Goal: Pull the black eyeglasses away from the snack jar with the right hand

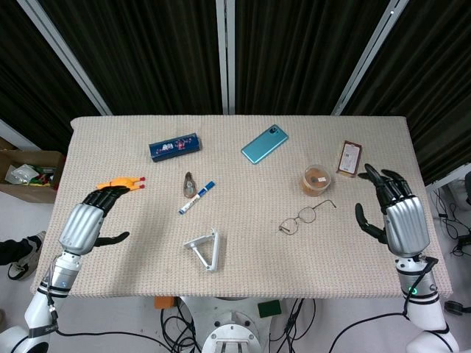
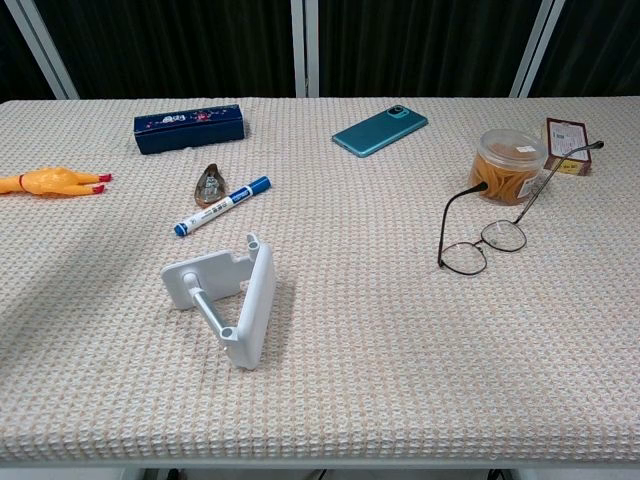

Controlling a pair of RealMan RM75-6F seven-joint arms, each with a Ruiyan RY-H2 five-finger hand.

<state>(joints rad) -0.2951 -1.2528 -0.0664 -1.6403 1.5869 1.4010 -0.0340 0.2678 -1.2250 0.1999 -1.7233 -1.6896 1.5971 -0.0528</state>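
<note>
The black thin-framed eyeglasses [image 1: 303,217] [image 2: 488,241] lie on the woven table mat, temples open toward the snack jar. The clear snack jar [image 1: 317,179] [image 2: 508,165] stands just behind them, one temple tip touching or nearly touching its side. My right hand [image 1: 397,213] hovers at the table's right edge, to the right of the glasses, fingers spread and holding nothing. My left hand [image 1: 88,219] hangs at the left edge near the rubber chicken, fingers apart and empty. Neither hand shows in the chest view.
A teal phone [image 1: 263,143], a blue box [image 1: 174,146], a blue marker [image 1: 196,197], a small metal clip [image 1: 189,183], a white phone stand [image 1: 205,250], a rubber chicken [image 1: 121,182] and a brown packet [image 1: 349,158] lie on the mat. A cardboard box [image 1: 29,173] sits off-table left.
</note>
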